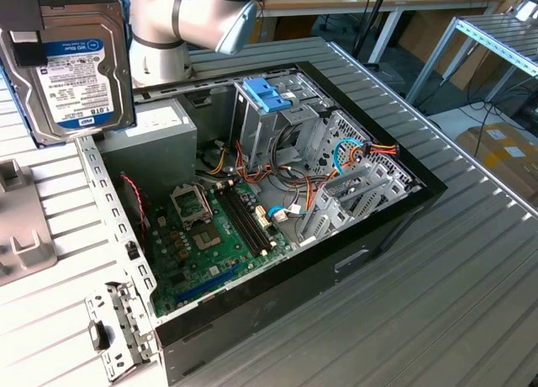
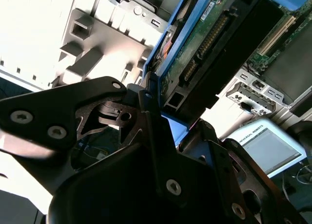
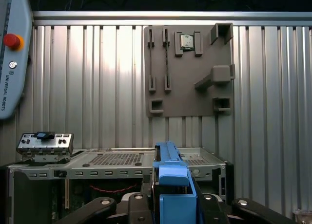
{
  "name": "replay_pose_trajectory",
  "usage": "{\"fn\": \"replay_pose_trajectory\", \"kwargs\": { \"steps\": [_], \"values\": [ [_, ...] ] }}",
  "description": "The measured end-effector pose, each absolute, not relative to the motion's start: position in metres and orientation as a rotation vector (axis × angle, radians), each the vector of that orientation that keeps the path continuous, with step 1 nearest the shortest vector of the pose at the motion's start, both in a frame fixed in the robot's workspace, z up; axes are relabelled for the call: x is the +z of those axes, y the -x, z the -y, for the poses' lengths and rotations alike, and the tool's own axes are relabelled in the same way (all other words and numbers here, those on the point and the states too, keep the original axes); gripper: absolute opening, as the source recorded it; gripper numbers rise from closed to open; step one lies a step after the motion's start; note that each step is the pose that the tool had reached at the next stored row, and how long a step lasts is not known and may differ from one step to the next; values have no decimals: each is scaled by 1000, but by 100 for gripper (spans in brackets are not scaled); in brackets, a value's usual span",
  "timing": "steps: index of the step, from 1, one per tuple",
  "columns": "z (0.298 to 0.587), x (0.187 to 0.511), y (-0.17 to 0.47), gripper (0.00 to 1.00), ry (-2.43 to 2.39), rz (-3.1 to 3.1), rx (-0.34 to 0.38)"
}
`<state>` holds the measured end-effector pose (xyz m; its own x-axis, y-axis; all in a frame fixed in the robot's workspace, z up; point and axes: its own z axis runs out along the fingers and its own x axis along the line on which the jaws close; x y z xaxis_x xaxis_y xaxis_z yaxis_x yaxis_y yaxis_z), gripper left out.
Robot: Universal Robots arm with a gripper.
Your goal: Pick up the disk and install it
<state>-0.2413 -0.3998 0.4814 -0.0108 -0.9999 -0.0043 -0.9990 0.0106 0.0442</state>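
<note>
The disk (image 1: 71,67) is up in the air, the gripper (image 2: 173,118) clamped across its flat faces, well clear of the open computer case (image 1: 336,269). Pickup's done; it isn't installed in the case yet.

grey metal disk (image 1: 71,63) with glossy paper label, blue plastic rails

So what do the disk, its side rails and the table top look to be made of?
The disk: grey metal casing with a dull sheen, plus a glossy, paper-like label. Its side rails: probably light-blue plastic, smooth, matte and moulded-looking. The table: ribbed silvery metal, likely aluminium, with a brushed finish that reflects light.
</note>
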Motion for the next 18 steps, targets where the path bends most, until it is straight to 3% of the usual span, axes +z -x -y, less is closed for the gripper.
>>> {"fn": "replay_pose_trajectory", "kwargs": {
  "steps": [18],
  "values": [
    [400, 481, 224, 37, -2189, 2213, -53]
  ]
}}
